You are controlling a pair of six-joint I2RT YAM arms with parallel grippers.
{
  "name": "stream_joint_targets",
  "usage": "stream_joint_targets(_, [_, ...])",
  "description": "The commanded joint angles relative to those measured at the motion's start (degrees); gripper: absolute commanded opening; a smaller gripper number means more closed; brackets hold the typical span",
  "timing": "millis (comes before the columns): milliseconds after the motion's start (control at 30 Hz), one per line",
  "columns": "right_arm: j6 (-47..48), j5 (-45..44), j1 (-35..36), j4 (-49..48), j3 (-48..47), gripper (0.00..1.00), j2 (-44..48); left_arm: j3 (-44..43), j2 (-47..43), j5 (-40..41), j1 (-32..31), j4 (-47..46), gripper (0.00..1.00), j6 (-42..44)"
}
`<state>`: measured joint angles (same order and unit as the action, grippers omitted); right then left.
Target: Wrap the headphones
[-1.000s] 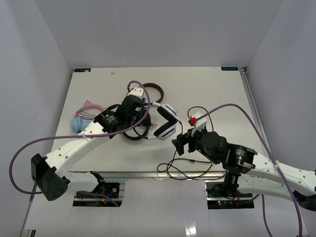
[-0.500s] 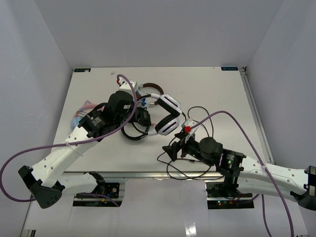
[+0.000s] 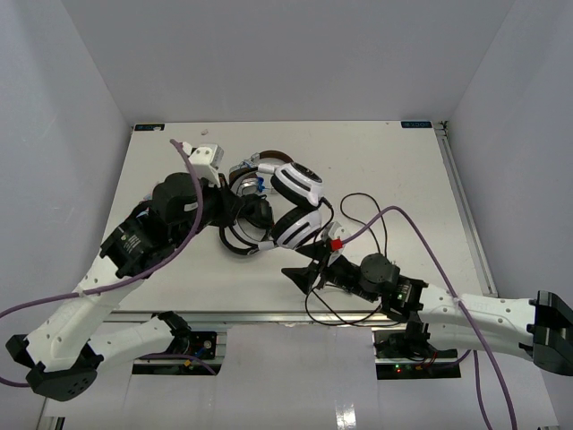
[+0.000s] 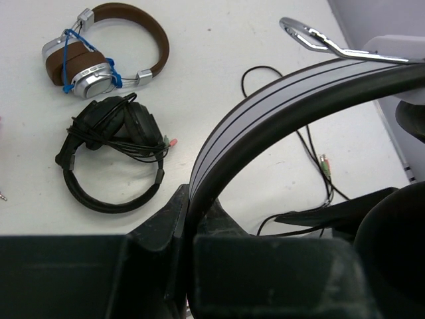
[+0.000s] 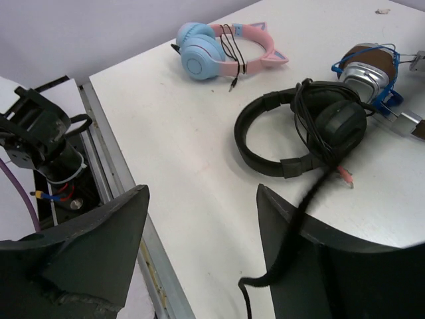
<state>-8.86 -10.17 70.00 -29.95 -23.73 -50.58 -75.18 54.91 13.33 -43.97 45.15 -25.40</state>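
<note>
Firmly clamps the headphones [image 3: 295, 226] by the white headband with the left gripper [image 4: 189, 212], both fingers pressed hard against the band. Holds them raised over the middle of the table [image 3: 403, 170], one black-padded cup above the other in the top view, just right of the black headphones [image 4: 129, 126] lying flat on the surface. Has the right gripper [image 3: 300, 273] raised near the front edge, jaws spread apart and pinching nothing. Shows the thin black cable [image 5: 302, 219] hanging down through that gap, close beside one finger; cannot tell whether touching it. Trails the rest of the cable in loose loops over the tabletop, between the cups and the front edge. Further back, beside the black pair: brown-banded silver headphones [image 4: 89, 73], bound with a blue cord. Well off toward the left side of the table, apart from the rest: pink-and-blue cat-ear headphones [image 5: 199, 56], own cord wound round the band.
</note>
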Motion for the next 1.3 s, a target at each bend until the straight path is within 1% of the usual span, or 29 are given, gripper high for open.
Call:
stream_joint_targets(0, [1.8, 2.8, 0.2, -8.6, -2.1, 0.68, -3.5, -1.2, -4.1, -1.1, 0.2, -3.6, 0.0, -3.3])
stream_joint_targets(133, [1.8, 2.5, 0.5, -10.7, -1.4, 0.7, -4.8, -1.8, -6.3, -0.2, 0.2, -3.0, 0.0, -3.8])
stream_joint_targets(233, [1.9, 2.5, 0.6, -12.1, -0.3, 0.69, -5.5, -2.6, -6.6, -0.1, 0.2, -2.3, 0.0, -3.8])
stream_joint_targets(433, [2.0, 3.8, 0.7, -14.7, 0.8, 0.67, -8.1, -1.1, -8.6, -3.2, 0.1, -4.5, 0.0, -4.1])
stream_joint_targets(500, [1.4, 4.4, 0.8, -15.7, 1.7, 0.65, -8.7, -0.9, -9.5, -4.1, 0.2, -4.6, 0.0, -4.5])
stream_joint_targets(633, [0.7, 4.4, 1.0, -18.2, 4.3, 0.61, -9.2, -0.3, -11.1, -8.0, 0.1, -6.5, 0.0, -4.6])
stream_joint_targets(767, [0.2, 3.9, 1.1, -17.7, 4.9, 0.58, -9.9, 0.5, -11.8, -16.4, 0.2, -9.4, 0.0, -4.5])
stream_joint_targets(867, [0.0, 4.0, 1.4, -18.0, 4.8, 0.56, -10.7, 1.4, -12.1, -20.5, 0.1, -11.1, 0.0, -5.1])
stream_joint_targets(1000, [-0.5, 3.8, 1.6, -18.6, 5.1, 0.53, -12.4, 2.8, -13.6, -22.3, 0.2, -13.1, 0.0, -5.8])
stream_joint_targets(1200, [-1.7, 3.1, 2.0, -20.1, 8.0, 0.46, -12.3, 2.5, -12.8, -25.7, 0.2, -13.2, 0.0, -5.3])
stream_joint_targets(1267, [-1.6, 3.0, 1.9, -20.6, 9.3, 0.45, -12.3, 2.3, -12.6, -29.2, 0.2, -13.2, 0.0, -4.9])
